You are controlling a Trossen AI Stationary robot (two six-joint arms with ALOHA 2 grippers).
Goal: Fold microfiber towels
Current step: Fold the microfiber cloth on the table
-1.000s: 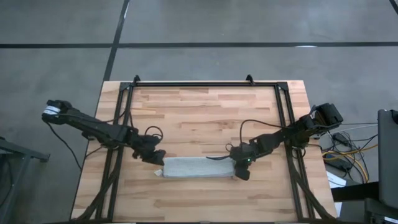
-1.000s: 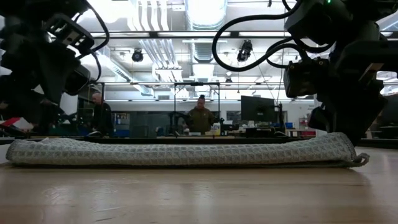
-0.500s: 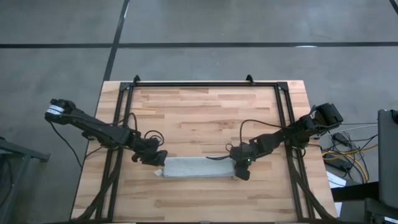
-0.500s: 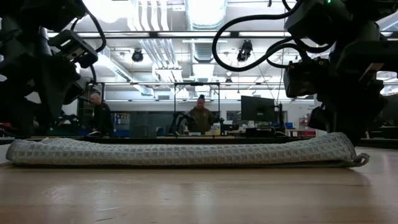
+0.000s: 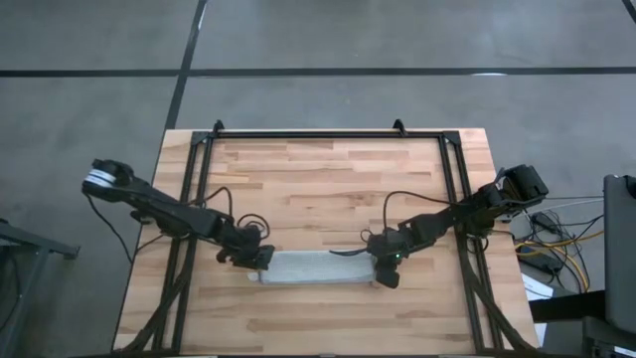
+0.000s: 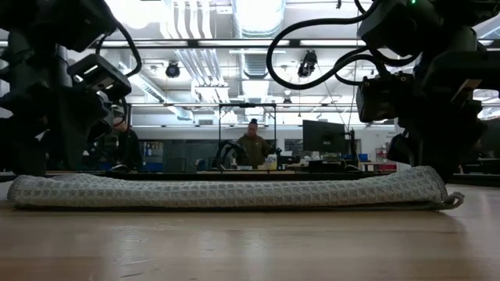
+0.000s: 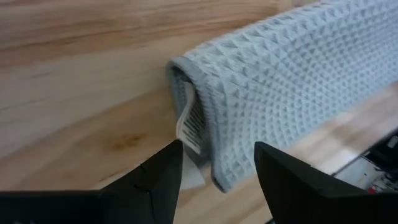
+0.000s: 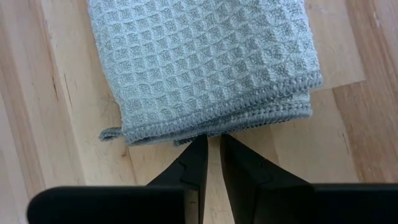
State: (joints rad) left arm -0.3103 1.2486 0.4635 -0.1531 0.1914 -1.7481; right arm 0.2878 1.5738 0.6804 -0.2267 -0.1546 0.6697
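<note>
The grey-green waffle towel (image 5: pixel 318 268) lies on the wooden table as a long folded strip running left to right. Its white tag (image 7: pixel 191 121) sticks out of the folded left end. My left gripper (image 7: pixel 217 149) is open and slants down at that end, one finger on each side of it, not visibly touching. In the high view it shows at the strip's left end (image 5: pixel 258 261). My right gripper (image 8: pixel 211 142) is at the towel's right end (image 5: pixel 386 276), with only a thin slit between its fingers. A small loop (image 6: pixel 455 200) juts from that end. My right gripper points steeply down, and its fingertips (image 8: pixel 198 144) stand right at the stitched hem (image 8: pixel 249 118) of the towel's right end. I cannot tell whether they touch the hem. The towel lies flat on the table there.
Black frame rails (image 5: pixel 204 179) run along the table's left, right and far sides, and cables (image 5: pixel 407 204) trail over the wood by each arm. Bare wood (image 5: pixel 328 189) lies beyond the towel. In the low view people (image 6: pixel 251 144) stand in the room behind.
My left gripper has moved down at the towel's left end. Its wrist has rolled a little on the way. The towel has stayed where it was.
</note>
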